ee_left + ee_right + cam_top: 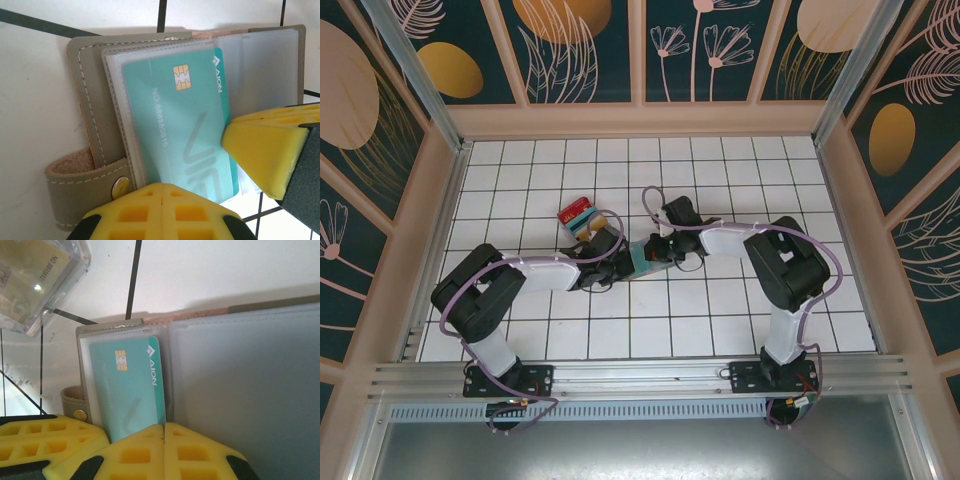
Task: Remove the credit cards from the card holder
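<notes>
Viewing from above: both arms converge at the middle of the table (720, 330) on a teal card (644, 256); a red-and-tan card stack (578, 214) lies just beyond.

Left wrist: the card holder (92, 100) lies open with the card sleeved, its long axis running away from the left jaws, which are closed at its near end. The right jaws touch its right edge.

Right wrist: the right jaws are pressed together at the card's near corner, judged best placed to draw it. Whether either pair pinches anything is hidden; the holder's right panel is cut off.
</notes>
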You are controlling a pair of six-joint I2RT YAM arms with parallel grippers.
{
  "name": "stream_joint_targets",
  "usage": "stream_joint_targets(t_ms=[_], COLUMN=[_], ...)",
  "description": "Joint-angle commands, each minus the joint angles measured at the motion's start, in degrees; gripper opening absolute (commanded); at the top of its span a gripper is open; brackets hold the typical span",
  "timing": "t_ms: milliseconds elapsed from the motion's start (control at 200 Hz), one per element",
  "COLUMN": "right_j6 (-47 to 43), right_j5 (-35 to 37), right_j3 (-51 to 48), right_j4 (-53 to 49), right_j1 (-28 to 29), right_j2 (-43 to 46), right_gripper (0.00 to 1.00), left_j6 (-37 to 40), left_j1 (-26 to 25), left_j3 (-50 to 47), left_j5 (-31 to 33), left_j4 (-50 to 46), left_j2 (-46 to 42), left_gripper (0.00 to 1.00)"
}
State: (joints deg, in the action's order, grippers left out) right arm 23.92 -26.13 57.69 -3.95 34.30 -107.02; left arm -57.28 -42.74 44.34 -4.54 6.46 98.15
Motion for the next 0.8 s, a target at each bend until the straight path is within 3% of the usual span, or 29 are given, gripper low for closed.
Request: stream_joint_targets(t_ms=[0, 611, 721, 796], right_j6=[-0.26, -0.17, -0.15, -0.2], right_j5=[0.28, -1.63, -2.23, -2.51], right_j3=[-1.74, -4.47, -4.04, -4.12], right_j4=[-0.94, 0.32, 0.41, 0.66], right_j1=[-1.54, -4.34, -3.99, -3.72], right_j2=[1.7, 3.98, 3.56, 3.36], right_gripper=[0.0, 0.0, 0.14, 0.18], left_j6=[-0.31, -0.3, -0.3, -0.29], left_j1=[0.2, 0.19, 0.12, 0.17], left_j3=[-1.58, -1.36, -1.18, -0.97], left_j5=[-0.16, -0.38, -0.58, -0.65], left_j4=[-2.5, -2.61, -2.42, -2.42], left_j2=[1.69, 1.6, 1.75, 1.93], left_gripper=[0.0, 0.0, 0.0, 0.0])
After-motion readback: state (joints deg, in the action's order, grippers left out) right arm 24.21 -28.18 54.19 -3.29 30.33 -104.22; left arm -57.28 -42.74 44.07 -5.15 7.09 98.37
